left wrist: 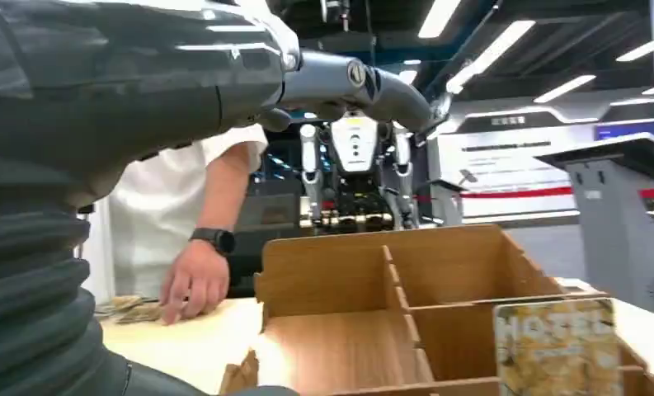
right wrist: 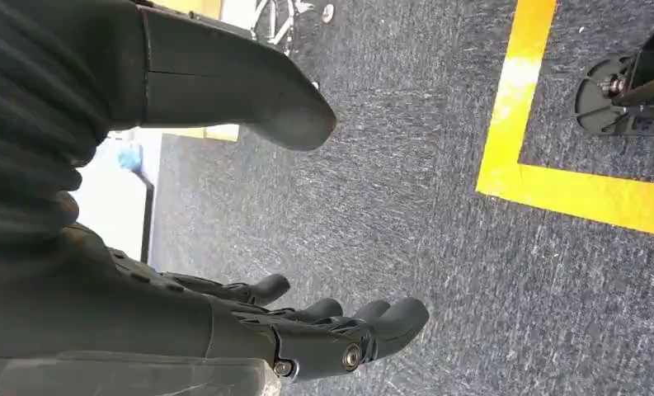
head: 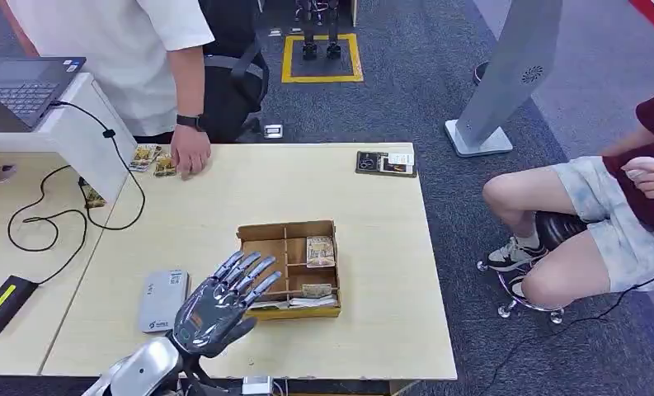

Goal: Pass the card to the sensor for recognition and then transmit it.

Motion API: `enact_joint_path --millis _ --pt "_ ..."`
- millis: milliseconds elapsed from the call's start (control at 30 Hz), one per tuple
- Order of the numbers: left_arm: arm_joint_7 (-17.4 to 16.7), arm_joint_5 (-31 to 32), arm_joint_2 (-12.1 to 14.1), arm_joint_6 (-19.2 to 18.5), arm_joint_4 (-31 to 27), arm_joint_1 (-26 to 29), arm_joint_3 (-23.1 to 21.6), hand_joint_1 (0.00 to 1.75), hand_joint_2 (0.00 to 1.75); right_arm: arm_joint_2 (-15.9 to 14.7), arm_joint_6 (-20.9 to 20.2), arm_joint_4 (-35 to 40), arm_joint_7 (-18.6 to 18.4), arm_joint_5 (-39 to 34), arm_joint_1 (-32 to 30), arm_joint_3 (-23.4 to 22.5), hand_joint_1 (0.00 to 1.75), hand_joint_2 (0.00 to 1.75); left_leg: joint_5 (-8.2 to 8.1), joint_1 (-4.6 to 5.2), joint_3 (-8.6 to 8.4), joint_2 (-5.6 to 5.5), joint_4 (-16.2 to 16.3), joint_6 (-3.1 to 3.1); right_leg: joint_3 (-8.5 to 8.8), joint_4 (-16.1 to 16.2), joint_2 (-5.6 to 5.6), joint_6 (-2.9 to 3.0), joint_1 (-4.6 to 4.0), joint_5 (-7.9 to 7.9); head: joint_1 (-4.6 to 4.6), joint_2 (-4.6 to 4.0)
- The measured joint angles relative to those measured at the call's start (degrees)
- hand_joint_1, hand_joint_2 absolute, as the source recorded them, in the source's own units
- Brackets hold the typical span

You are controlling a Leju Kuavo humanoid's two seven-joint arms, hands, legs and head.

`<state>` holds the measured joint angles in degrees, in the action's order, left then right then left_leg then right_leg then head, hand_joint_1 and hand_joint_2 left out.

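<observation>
Left robot hand (head: 224,301) hovers over the worktop (head: 373,272), fingers spread wide and straight, holding nothing. I see its fingertips reaching the near-left corner of the wooden divider box (head: 290,268), just above the rim; whether they touch it I cannot tell from the head view. Grey sensor unit (head: 162,299) lies flat on the worktop just beside that robot hand, on its left.

Card (head: 320,252) stands in the box's right-hand compartment, printed face up toward me; in the left wrist view the same card (left wrist: 557,346) leans against a divider. More flat cards lie along the box's near edge.

Right robot hand (right wrist: 323,330) hangs above grey carpet with a yellow floor line (right wrist: 554,186), fingers loosely extended and apart, nothing in them.

Person in a white shirt rests a hand (head: 190,153) on the far edge of the worktop, beside a small heap of cards (head: 152,159). Laptop (head: 22,87) sits on a raised stand at far left. Second person sits to the right, off the worktop.
</observation>
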<state>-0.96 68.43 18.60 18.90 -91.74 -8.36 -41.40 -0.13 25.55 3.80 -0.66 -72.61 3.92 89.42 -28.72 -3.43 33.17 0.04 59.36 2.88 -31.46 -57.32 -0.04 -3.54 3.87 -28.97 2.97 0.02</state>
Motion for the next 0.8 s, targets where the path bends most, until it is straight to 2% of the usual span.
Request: enact_joint_path --millis 100,200,400,633,700,800 --pt "-0.81 -0.20 0.70 -2.27 -0.52 -0.55 -0.91 0.00 1.75 0.00 -0.22 -0.11 -0.09 0.22 0.02 0.00 0.00 1.75 0.00 0.00 0.00 0.00 0.00 0.00 0.00 0.00 0.00 0.00 0.00 0.00 -0.02 0.00" --pt "-1.27 -0.20 1.16 -2.95 -0.54 -0.74 -1.38 0.00 1.75 0.00 -0.35 -0.15 -0.28 0.42 0.05 0.00 0.00 1.75 0.00 0.00 0.00 0.00 0.00 0.00 0.00 0.00 0.00 0.00 0.00 0.00 0.00 0.00" --pt "0.74 -2.12 1.42 0.42 -0.68 -0.42 -1.55 0.00 1.75 0.00 -0.35 -0.15 -0.39 0.44 0.07 0.00 0.00 1.75 0.00 0.00 0.01 0.00 0.00 0.00 0.01 0.00 0.00 0.00 0.00 0.00 0.00 0.00" --pt "1.29 -2.43 1.42 1.05 -0.83 -0.07 -1.55 0.00 1.75 0.00 -0.35 -0.15 -0.39 0.44 0.07 0.00 0.00 1.75 0.00 0.00 0.01 0.00 0.00 0.00 0.01 0.00 0.00 0.00 0.00 0.00 0.00 0.00" --pt "1.86 -2.45 1.40 3.16 -1.22 0.20 -1.55 0.00 1.75 0.00 -0.33 -0.15 -0.39 0.44 0.06 0.00 0.00 1.75 0.00 0.00 0.01 0.00 0.00 0.00 0.01 0.00 0.00 0.00 0.00 0.00 0.00 0.00" --pt "2.36 -2.36 0.42 8.74 -1.64 0.80 -1.53 0.00 1.75 0.00 -0.13 -0.15 -0.42 0.61 0.06 0.00 0.00 1.75 0.00 0.00 0.01 -0.01 0.00 0.00 0.01 0.00 -0.01 0.00 0.01 0.00 0.02 0.00"
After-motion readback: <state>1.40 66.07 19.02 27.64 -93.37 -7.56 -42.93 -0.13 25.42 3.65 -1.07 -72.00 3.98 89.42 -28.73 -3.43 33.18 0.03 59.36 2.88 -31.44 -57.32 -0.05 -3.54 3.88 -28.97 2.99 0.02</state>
